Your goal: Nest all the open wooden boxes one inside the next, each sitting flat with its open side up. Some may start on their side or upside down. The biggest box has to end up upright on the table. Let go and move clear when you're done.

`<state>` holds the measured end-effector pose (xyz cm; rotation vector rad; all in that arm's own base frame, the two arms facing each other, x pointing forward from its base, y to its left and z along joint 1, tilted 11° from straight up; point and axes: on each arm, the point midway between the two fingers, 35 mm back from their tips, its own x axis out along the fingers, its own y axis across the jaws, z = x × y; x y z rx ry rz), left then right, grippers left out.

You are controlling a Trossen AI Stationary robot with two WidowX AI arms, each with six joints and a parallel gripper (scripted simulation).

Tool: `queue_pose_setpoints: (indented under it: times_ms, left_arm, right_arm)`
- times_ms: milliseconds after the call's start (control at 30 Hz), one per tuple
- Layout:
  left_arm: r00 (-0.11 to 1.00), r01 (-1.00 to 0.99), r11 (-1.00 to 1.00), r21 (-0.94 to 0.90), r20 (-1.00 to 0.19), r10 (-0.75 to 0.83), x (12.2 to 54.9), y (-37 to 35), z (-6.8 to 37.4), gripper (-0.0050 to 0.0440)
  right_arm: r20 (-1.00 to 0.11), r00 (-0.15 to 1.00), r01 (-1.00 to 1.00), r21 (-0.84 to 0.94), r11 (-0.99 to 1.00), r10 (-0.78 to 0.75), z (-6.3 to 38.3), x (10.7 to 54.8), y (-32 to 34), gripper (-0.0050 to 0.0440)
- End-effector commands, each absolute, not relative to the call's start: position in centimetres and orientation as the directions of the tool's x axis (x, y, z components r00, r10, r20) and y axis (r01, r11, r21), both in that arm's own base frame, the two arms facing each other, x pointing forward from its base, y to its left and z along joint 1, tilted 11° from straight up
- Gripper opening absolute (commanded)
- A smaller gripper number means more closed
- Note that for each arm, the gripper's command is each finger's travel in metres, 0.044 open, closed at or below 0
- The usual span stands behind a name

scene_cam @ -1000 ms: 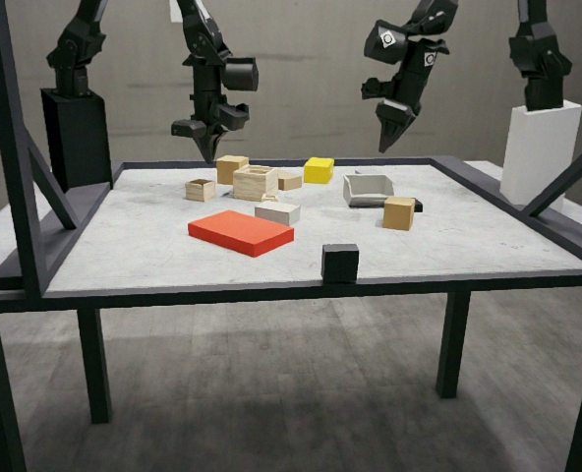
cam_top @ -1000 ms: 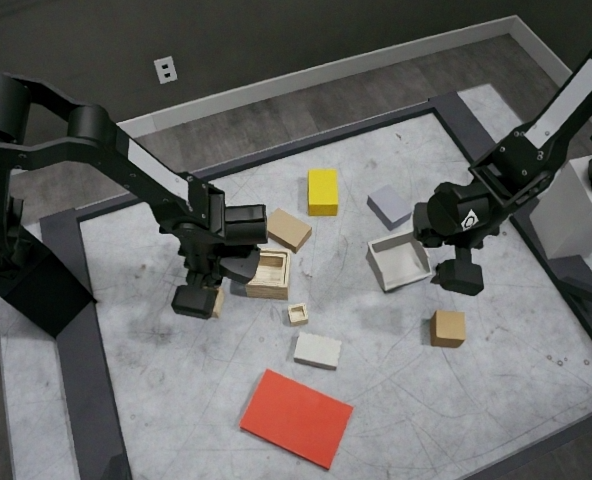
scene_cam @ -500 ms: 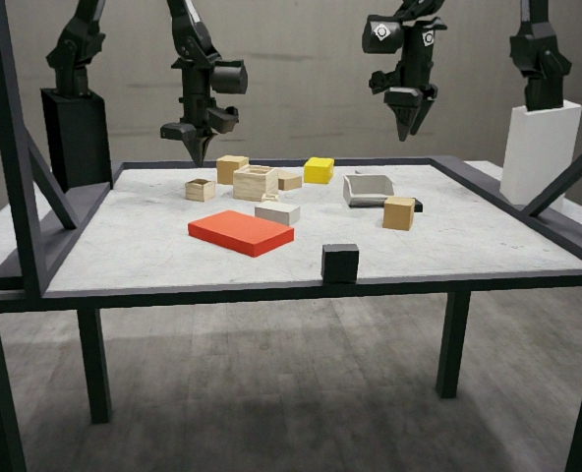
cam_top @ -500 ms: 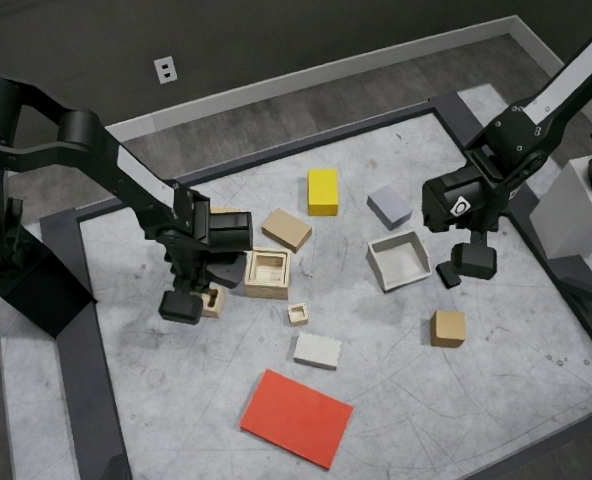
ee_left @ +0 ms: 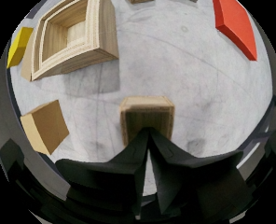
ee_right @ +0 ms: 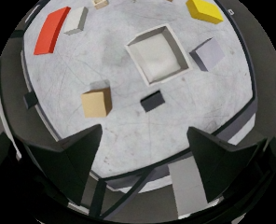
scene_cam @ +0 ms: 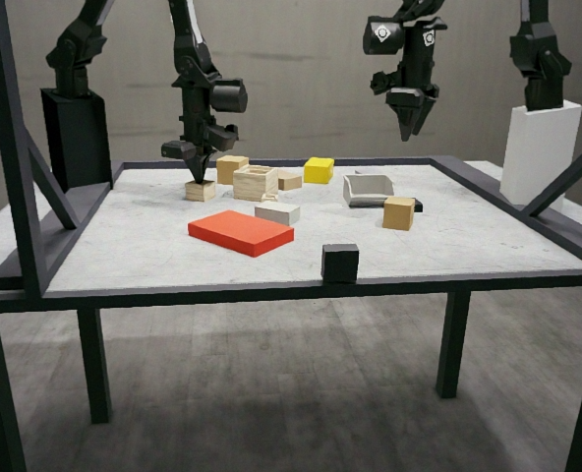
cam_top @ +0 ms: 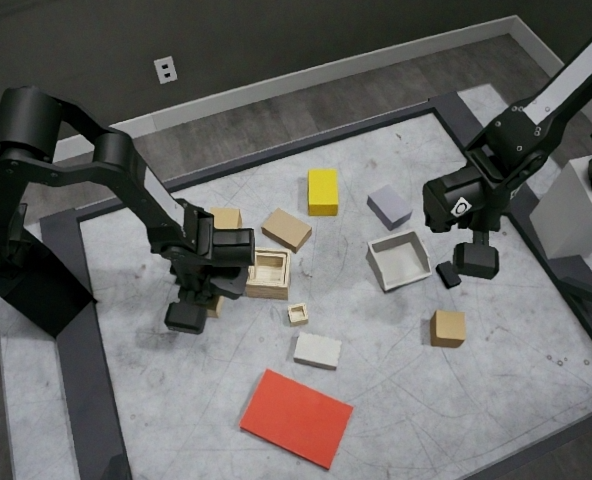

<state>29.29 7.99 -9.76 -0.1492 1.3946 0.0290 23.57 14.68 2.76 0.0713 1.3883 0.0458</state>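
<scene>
The left end effector (cam_top: 195, 304) (scene_cam: 200, 178) (ee_left: 147, 131) is clenched with nothing between its fingers, its tips reaching into or just over the mid-sized open box (cam_top: 214, 306) (scene_cam: 200, 191) (ee_left: 147, 104); contact is unclear. That box is sitting upright on the surface (cam_top: 182, 403) (scene_cam: 144, 268) (ee_left: 194, 89) (ee_right: 124, 140). To lift it well, the arm would do best by rising clear, opening, and straddling one wall squarely. Beside it, the nested boxes (cam_top: 268, 291) (scene_cam: 255, 184) (ee_left: 107, 28) are standing open side up, awaiting it; the tiny box (cam_top: 297, 315) (scene_cam: 269, 197) is sitting nearby and should go in last. Farther out, the right end effector (scene_cam: 411, 134) (ee_right: 145, 130) is hovering wide open, holding nothing.
</scene>
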Motion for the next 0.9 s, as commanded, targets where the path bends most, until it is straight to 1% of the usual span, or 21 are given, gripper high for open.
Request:
queue_pose_setpoints:
  times_ms: [0, 333, 367, 567, 600, 867]
  left_arm:
    - [0.191, -0.113, 0.99, -0.081, -0.98, -0.058, 29.77, 8.12, -9.91, -0.005]
    - [0.196, -0.11, 0.991, -0.08, -0.979, -0.057, 30.19, 8.12, -10.72, -0.005]
    - [0.196, -0.111, 0.991, -0.08, -0.979, -0.057, 30.18, 8.14, -10.72, 0.0024]
    - [0.201, -0.109, 0.991, -0.081, -0.978, -0.058, 30.12, 8.14, -10.45, 0.0168]
    - [0.201, -0.109, 0.991, -0.081, -0.978, -0.058, 30.12, 8.14, -10.45, 0.0183]
    - [0.201, -0.109, 0.991, -0.081, -0.978, -0.058, 30.12, 8.14, -10.45, 0.0183]
  right_arm:
    - [-0.975, 0.201, 0.013, 0.094, 0.995, 0.09, 3.49, 24.01, 14.93, 0.04]
    - [-0.975, 0.201, 0.013, 0.094, 0.995, 0.09, 3.49, 24.01, 14.93, 0.04]
    - [-0.975, 0.201, 0.013, 0.094, 0.995, 0.09, 3.49, 24.01, 14.93, 0.04]
    - [-0.975, 0.201, 0.013, 0.094, 0.995, 0.09, 3.49, 24.01, 14.93, 0.04]
    - [-0.975, 0.201, 0.013, 0.094, 0.995, 0.09, 3.49, 24.01, 14.93, 0.04]
    - [-0.975, 0.201, 0.013, 0.094, 0.995, 0.09, 3.49, 24.01, 14.93, 0.04]
